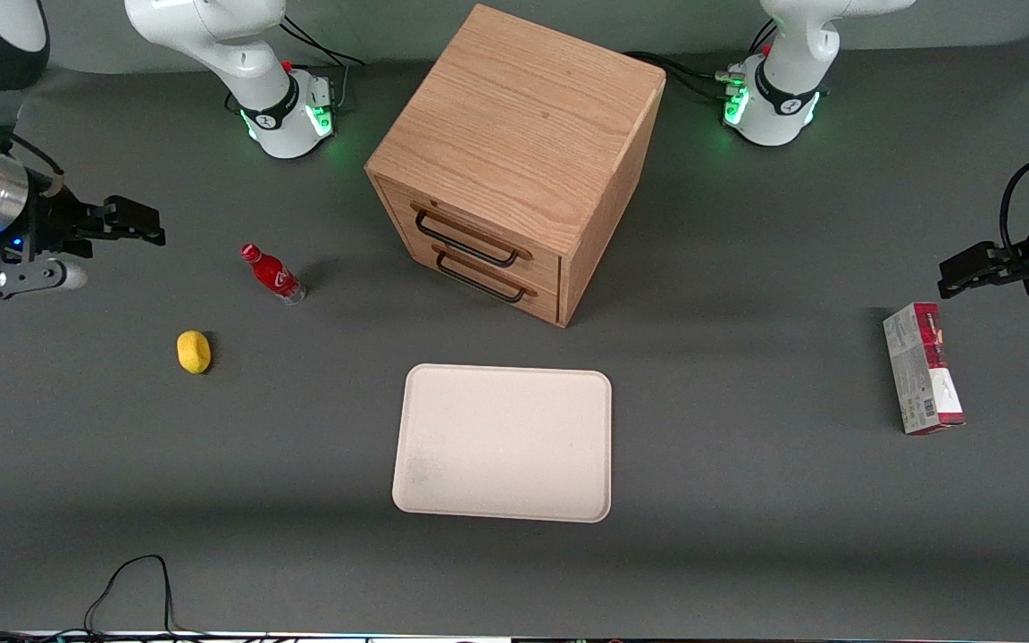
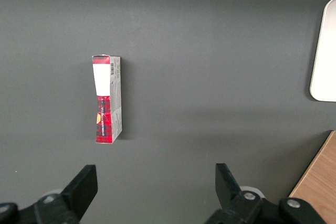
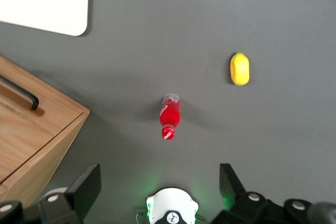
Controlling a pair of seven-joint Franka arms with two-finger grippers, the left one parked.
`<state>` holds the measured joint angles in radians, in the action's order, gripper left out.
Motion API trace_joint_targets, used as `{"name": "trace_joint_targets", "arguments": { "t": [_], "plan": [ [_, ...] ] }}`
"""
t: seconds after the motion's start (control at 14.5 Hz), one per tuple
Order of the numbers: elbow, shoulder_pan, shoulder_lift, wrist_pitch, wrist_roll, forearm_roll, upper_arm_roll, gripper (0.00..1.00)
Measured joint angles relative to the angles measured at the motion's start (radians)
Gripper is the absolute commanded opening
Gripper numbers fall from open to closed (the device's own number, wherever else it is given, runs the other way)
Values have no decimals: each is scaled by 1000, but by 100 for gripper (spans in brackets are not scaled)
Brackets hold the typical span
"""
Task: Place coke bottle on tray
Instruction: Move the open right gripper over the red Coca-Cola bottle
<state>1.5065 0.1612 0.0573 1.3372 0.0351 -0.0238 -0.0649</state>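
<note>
Coke bottle (image 1: 271,274) — small, red, red cap, clear base; stands upright on the grey table (image 1: 747,500), touching nothing. From the tray's centre it sits at about 10 o'clock in the front view, well apart from the tray

Tray (image 1: 504,442) — large, flat, cream-white, rounded corners, low rim; lies bare on the table, nearer the front camera than the cabinet

Gripper (image 1: 126,222) — right arm's, held above the table toward the working arm's end, at roughly 10 o'clock from the bottle in the front view; fingers spread apart, holding nothing. In the right wrist view the bottle (image 3: 170,116) shows between the two dark fingertips (image 3: 89,182) but well clear of them

Lemon (image 1: 194,351) — yellow, on the table near the bottle, nearer the front camera than it

Wooden cabinet (image 1: 514,161) — two drawers, both shut, with dark bar handles (image 1: 465,239)

Carton (image 1: 922,367) — red and white, lying flat toward the parked arm's end of the table
</note>
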Motion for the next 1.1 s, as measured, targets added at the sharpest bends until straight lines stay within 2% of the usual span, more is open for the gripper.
{"name": "trace_joint_targets", "arguments": {
  "t": [0.48,0.83,1.1],
  "plan": [
    [339,12,-307,65,0,1,4,100],
    [406,12,-323,106,0,4,3,100],
    [555,11,-320,271,0,5,-1,100]
  ]
}}
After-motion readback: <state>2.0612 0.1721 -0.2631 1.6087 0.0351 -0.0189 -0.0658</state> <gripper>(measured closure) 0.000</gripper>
